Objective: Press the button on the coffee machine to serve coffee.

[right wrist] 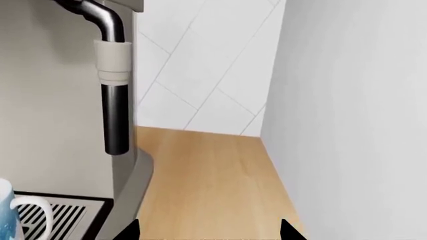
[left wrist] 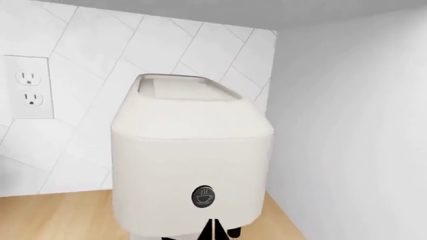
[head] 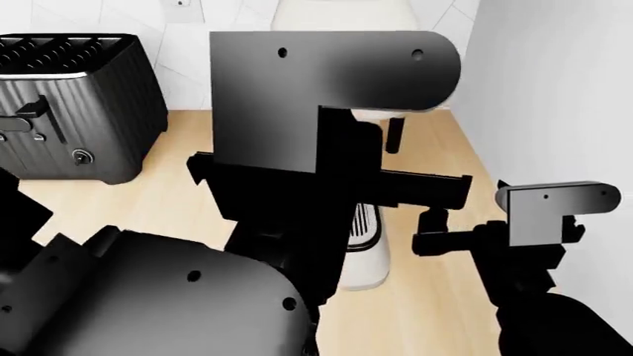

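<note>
Your target, the button [left wrist: 203, 196], sits low and centre in the left wrist frame, a small dark disc with a silver ring and a cup symbol on the front face of the coffee machine [left wrist: 190, 160], which fills the middle of that frame against the tiled wall with its outlet [left wrist: 28, 86] at the left edge. The left gripper [left wrist: 215, 231] shows only as dark tips at the bottom edge just below the button, drawn close together with a thin slit between them, which suits a poke. Judging from that alignment, you should lift the tips slightly and drive straight in at the button's centre, square to the face, so they do not skid off the ring. In the head frame the left arm hides the machine's front, so steer by the wrist camera. The right gripper [right wrist: 208, 231] is spread apart, its two tips at the bottom of its frame, empty, beside the steam wand [right wrist: 113, 90] and drip tray [right wrist: 63, 217] with a mug [right wrist: 17, 215] on it; hold it there, clear of the wand. The black toaster [head: 70, 104] stands upper left in the head frame, well apart.
</note>
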You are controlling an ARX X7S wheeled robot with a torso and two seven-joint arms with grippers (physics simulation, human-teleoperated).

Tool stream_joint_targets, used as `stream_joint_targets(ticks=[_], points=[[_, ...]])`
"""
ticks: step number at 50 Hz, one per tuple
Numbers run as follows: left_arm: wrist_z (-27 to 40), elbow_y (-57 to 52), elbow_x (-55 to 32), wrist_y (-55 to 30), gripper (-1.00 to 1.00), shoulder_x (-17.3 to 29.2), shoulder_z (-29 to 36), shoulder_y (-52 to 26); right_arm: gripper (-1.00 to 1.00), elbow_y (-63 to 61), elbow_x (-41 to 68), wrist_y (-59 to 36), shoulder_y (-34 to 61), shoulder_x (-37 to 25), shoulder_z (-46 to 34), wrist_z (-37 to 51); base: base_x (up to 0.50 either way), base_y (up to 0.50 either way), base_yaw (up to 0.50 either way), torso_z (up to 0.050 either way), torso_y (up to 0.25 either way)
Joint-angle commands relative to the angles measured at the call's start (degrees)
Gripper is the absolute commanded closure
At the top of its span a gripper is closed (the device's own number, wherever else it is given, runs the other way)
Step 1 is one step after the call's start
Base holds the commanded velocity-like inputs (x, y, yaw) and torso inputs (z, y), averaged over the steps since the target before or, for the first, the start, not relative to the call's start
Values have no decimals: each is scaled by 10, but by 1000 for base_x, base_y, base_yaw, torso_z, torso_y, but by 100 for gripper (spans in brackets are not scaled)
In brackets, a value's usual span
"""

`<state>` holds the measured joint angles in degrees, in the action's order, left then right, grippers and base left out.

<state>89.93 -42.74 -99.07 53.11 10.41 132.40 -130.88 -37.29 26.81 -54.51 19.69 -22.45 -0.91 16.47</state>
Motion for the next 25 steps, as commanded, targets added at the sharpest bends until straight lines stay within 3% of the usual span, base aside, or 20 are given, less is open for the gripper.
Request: stream_joint_targets(ticks=[1,25], points=[[-4,28,-12,51,100,-29,51,-33,-100,9,-1,11,-3,1,-5,-1,0,0,0,0,0],[-81,69,-91,-29,100,-13,-13,2,-100,17,1,22,-12,2,-6,1,0,0,0,0,0]])
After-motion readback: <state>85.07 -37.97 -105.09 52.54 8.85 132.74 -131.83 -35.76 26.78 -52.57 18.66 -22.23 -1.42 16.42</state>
